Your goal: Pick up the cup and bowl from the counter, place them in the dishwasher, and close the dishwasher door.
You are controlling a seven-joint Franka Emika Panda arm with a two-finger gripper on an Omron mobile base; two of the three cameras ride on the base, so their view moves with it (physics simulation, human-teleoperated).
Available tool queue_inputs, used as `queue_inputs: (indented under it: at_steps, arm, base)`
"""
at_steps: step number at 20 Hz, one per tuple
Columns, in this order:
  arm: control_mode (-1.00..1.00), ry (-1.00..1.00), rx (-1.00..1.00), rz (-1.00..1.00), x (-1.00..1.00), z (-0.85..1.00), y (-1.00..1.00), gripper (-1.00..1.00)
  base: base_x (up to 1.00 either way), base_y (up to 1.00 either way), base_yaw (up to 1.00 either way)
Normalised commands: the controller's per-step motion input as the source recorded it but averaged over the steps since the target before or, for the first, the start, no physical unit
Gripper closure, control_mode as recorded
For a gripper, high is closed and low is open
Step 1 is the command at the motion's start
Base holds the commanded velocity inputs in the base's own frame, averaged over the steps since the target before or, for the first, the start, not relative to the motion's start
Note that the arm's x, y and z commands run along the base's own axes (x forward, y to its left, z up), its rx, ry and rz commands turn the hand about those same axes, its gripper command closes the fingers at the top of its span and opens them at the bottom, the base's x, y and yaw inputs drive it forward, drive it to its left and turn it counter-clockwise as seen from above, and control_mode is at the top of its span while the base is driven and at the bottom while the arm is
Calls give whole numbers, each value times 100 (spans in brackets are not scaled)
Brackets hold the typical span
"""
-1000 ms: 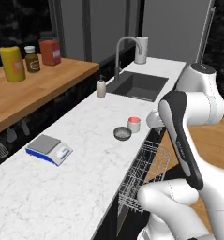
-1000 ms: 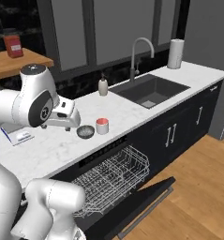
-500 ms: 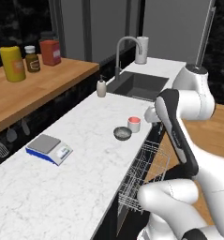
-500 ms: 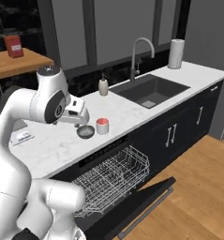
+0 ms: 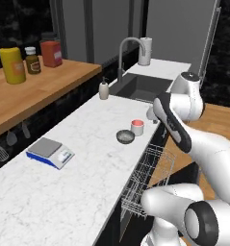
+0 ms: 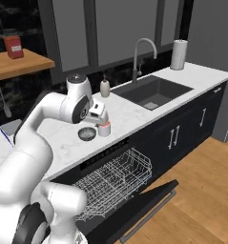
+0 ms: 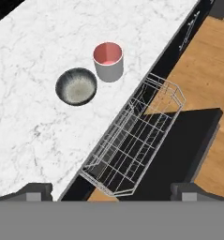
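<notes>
Cup (image 7: 108, 61) and bowl (image 7: 76, 86) stood side by side on the surface (image 7: 33, 42); fingers (image 7: 36, 190) spread wide, holding nothing, above the rack (image 7: 132, 140).

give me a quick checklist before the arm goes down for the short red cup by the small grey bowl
1. Gripper open, nothing between the finger tips: ok.
2. Short red cup upright on the white marble counter: ok.
3. Small grey bowl stands apart from the cup: ok.
4. Silvery wire rack pulled out, nothing in it: ok.
5. Black dishwasher door folded down: ok.
6. Gripper centred over the cup: not ok.
</notes>
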Motion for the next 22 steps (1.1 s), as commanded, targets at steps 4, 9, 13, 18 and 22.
queue_inputs:
  at_steps: [4, 9, 13, 18, 22]
  arm:
    - [-100, 5, 0, -18, 95, -33, -19, -100]
    - [-100, 2, 0, -14, 74, -46, -9, -100]
    - [-100, -2, 0, -7, 54, -67, 0, -100]
    - [-100, 0, 0, -4, 65, -35, 0, -100]
    - [-100, 0, 0, 0, 65, -35, 0, -100]
  base:
    - [0, 0, 0]
    - [0, 0, 0]
    - [0, 0, 0]
    - [0, 0, 0]
    - [0, 0, 0]
